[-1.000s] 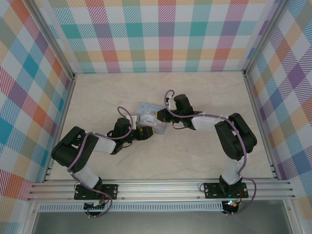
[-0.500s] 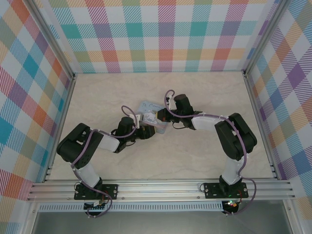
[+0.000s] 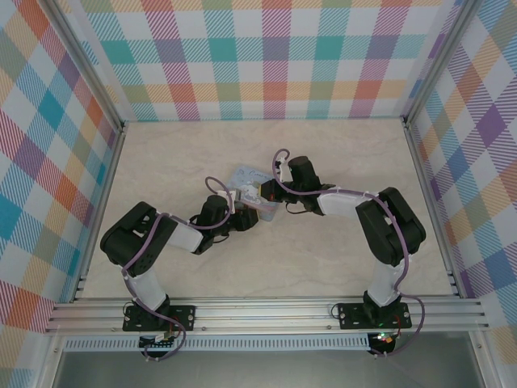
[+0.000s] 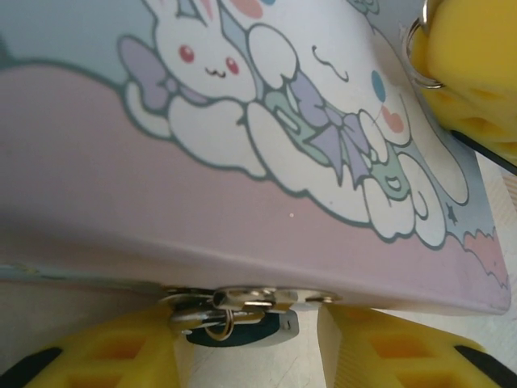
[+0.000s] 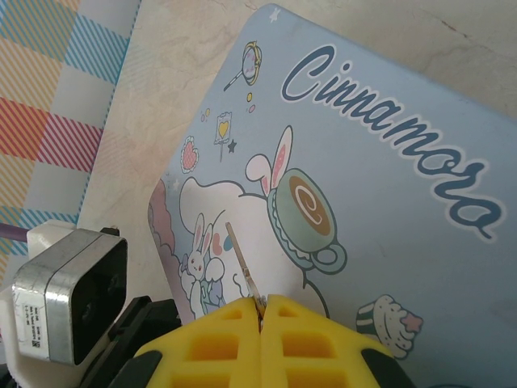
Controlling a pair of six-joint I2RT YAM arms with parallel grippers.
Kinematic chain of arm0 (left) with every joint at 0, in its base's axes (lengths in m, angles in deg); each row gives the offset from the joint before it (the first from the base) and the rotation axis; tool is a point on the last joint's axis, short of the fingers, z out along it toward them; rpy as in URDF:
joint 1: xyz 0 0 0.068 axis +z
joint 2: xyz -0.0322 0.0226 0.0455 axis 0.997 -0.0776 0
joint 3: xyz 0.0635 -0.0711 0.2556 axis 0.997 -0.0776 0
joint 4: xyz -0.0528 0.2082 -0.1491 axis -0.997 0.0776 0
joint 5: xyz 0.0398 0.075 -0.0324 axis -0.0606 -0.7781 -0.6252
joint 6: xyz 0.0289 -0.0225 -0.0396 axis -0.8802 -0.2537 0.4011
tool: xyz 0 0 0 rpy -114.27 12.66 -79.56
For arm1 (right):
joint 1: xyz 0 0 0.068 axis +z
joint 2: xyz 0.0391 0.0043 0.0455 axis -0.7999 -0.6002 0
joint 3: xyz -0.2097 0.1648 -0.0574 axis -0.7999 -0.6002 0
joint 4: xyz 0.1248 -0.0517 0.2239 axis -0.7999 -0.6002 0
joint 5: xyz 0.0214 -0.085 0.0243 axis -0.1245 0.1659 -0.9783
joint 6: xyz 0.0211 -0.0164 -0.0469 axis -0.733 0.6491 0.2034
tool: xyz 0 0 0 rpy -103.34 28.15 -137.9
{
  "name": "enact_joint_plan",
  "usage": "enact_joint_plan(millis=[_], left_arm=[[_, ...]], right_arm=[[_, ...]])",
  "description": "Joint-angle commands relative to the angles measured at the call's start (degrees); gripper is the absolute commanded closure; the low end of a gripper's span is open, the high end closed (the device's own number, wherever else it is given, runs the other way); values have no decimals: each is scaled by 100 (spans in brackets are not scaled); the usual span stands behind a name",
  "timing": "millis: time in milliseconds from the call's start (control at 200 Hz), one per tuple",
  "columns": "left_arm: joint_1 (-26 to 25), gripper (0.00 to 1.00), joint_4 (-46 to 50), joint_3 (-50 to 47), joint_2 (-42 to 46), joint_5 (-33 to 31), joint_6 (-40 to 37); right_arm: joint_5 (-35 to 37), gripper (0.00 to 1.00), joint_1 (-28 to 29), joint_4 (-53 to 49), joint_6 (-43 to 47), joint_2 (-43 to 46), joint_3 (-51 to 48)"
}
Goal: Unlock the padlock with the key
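Observation:
The padlock (image 4: 258,330), tiny with a dark teal body and a thin silver shackle, hangs from the clasp on the near edge of the pale blue cartoon tin (image 4: 266,121). My left gripper (image 4: 249,346) stands open with a yellow finger on each side of the padlock, and a narrow gap is left at the right finger. My right gripper (image 5: 262,311) is shut on the key (image 5: 242,267), whose thin blade sticks out over the tin's lid (image 5: 380,186). From above, both grippers meet at the tin (image 3: 252,187), left gripper (image 3: 242,217) below it and right gripper (image 3: 263,192) over it.
The tin lies mid-table on the pale marbled surface (image 3: 339,153), with checked walls on three sides. The right gripper's yellow finger (image 4: 477,73) and a key ring (image 4: 416,52) hang over the tin's far corner. The left wrist camera block (image 5: 69,295) sits close to the tin's left edge.
The left arm has pushed forward to the tin's near edge and its jaws have narrowed around the padlock. The right arm and the key have stayed still.

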Motion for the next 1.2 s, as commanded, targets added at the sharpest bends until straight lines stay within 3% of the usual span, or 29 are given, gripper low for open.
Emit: enact_joint_plan(millis=[0, 260, 595, 855, 1195], left_arm=[[-144, 60, 94, 118, -107, -30, 215], [-144, 66, 128, 96, -84, -131, 270], [-144, 68, 299, 17, 352, -155, 507], [-195, 71, 783, 105, 741, -122, 708], [-212, 73, 815, 122, 764, -117, 902]], right_arm=[[-94, 95, 91, -524, 27, -84, -122], [-103, 96, 104, -516, 35, -46, -133], [-38, 96, 103, -26, 420, 538, -364], [338, 95, 104, -7, 1268, 1419, -1209], [256, 96, 175, 60, 1706, 1936, -1891]])
